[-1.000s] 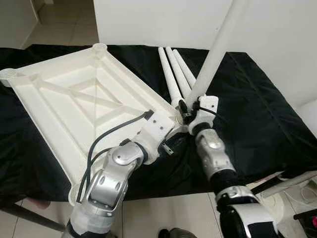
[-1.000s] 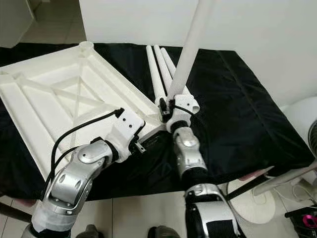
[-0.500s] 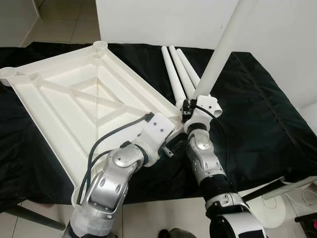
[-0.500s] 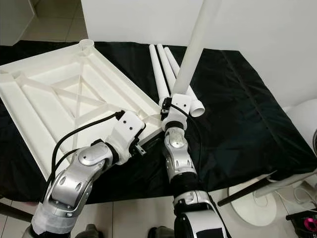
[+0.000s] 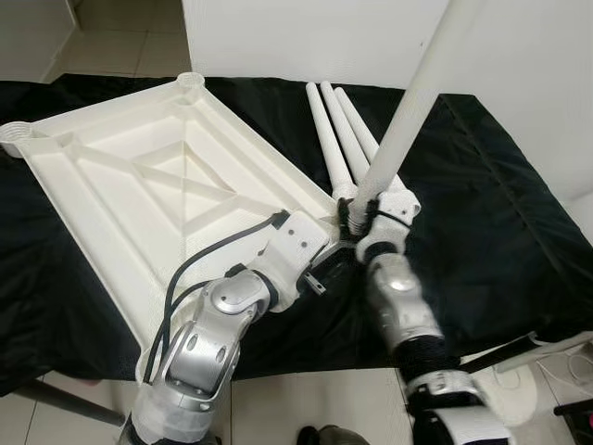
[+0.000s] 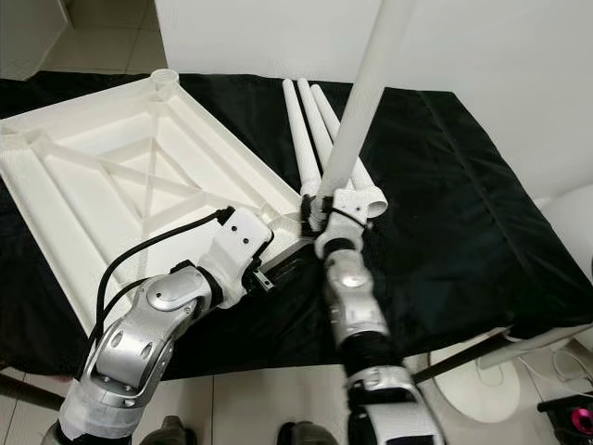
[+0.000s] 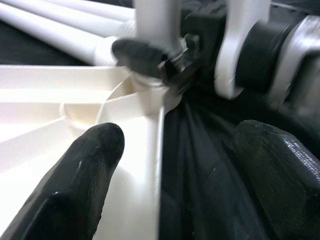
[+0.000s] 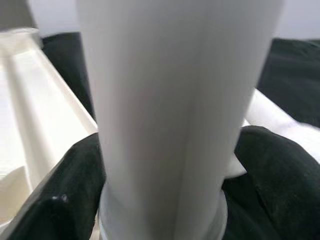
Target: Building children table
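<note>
The white tabletop [image 5: 139, 176] lies upside down on the black cloth, ribs up. My right gripper [image 5: 358, 215] is shut on a white table leg [image 5: 408, 111], held nearly upright with its lower end at the tabletop's near right corner socket [image 7: 80, 112]. In the right wrist view the leg [image 8: 175, 100] sits between both black fingers [image 8: 65, 190]. My left gripper [image 5: 326, 271] is open just in front of that corner, its fingers [image 7: 85, 165] on either side of the tabletop's edge without closing on it. Three more legs [image 5: 338, 139] lie side by side behind the corner.
The black cloth [image 5: 482, 213] covers the work table up to its front edge near my arms. A white wall [image 5: 306, 37] stands behind. Tiled floor [image 5: 306, 408] lies below, with a white stand base [image 5: 519, 394] at the lower right.
My right forearm has swung a little to the right and the wrist turned, while the leg stays upright at the corner. The left arm has not moved.
</note>
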Motion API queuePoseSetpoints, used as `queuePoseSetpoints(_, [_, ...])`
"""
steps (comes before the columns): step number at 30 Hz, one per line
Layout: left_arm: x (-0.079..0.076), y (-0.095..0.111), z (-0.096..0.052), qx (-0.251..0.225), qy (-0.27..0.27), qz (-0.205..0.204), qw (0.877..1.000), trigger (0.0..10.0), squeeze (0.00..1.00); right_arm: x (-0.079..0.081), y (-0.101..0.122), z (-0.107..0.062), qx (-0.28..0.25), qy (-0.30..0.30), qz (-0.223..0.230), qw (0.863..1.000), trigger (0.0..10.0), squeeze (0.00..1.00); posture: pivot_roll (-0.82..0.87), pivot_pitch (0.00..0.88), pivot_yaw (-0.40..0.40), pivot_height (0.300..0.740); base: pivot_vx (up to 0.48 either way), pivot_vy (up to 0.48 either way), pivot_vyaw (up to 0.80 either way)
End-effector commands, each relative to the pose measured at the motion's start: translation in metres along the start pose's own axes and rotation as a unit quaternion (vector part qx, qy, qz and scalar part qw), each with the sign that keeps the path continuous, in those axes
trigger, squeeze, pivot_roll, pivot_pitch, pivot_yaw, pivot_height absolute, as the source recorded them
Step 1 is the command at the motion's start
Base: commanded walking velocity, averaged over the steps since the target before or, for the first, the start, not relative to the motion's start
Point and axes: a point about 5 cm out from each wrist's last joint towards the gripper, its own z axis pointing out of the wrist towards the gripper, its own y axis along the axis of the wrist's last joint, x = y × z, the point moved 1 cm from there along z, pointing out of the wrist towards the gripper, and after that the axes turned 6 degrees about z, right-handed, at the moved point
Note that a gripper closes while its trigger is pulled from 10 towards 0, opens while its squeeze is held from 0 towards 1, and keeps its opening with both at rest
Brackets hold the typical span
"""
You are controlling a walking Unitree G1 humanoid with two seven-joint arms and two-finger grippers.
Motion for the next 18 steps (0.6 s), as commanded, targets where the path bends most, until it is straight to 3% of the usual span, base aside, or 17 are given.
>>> queuePoseSetpoints(1, [0.002, 0.002, 0.001, -0.001, 0.026, 0.008, 1.0, 10.0, 0.0, -0.011, 0.007, 0.003, -0.006, 0.021, 0.003, 1.0, 10.0, 0.0, 0.03, 0.029, -0.074, 0.74, 0.0, 0.0, 0.0])
queuePoseSetpoints(9, [0.003, 0.003, 0.002, 0.0, 0.024, 0.012, 1.0, 10.0, 0.0, -0.018, 0.012, 0.008, 0.006, 0.088, -0.021, 0.996, 10.0, 0.0, 0.03, 0.038, -0.072, 0.74, 0.0, 0.0, 0.0])
queuePoseSetpoints(12, [0.003, 0.004, 0.005, 0.0, 0.021, 0.017, 1.0, 10.0, 0.0, -0.022, 0.012, 0.012, 0.029, 0.161, -0.053, 0.985, 10.0, 0.0, 0.03, 0.044, -0.067, 0.74, 0.0, 0.0, 0.0])
queuePoseSetpoints(18, [0.002, 0.007, 0.009, 0.001, 0.014, 0.017, 1.0, 10.0, 0.0, -0.021, 0.011, 0.015, 0.054, 0.222, -0.07, 0.971, 10.0, 0.0, 0.03, 0.047, -0.065, 0.74, 0.0, 0.0, 0.0])
